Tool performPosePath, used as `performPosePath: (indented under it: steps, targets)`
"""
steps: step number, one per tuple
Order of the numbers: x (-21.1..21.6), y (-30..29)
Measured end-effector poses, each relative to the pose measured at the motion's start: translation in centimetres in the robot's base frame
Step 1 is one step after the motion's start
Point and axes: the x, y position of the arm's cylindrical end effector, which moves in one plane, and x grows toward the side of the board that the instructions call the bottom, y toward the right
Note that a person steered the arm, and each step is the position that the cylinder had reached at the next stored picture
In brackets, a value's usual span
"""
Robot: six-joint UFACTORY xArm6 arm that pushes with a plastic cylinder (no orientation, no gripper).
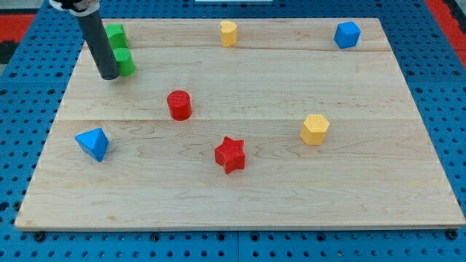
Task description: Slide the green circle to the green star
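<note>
The green circle (pixel 124 62) sits near the board's top left, just below the green star (pixel 115 34); the two are close, almost touching. My tip (pixel 108 76) rests at the lower left edge of the green circle, touching or nearly touching it. The dark rod rises up and to the left and hides part of both green blocks.
A red circle (pixel 179 105) lies near the middle left. A red star (pixel 231 154) is below centre. A blue triangle-like block (pixel 93 143) is at the left. A yellow hexagon (pixel 314 129) is at the right, a yellow block (pixel 228 33) at top centre, and a blue block (pixel 347 34) at top right.
</note>
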Motion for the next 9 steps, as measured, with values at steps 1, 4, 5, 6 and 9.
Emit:
performPosePath:
  steps: [1, 4, 5, 6, 9]
  targets:
    - [0.0, 0.2]
    - [-0.3, 4.0]
    - [-1.0, 4.0]
    - [-1.8, 3.5]
    - [-2.9, 0.3]
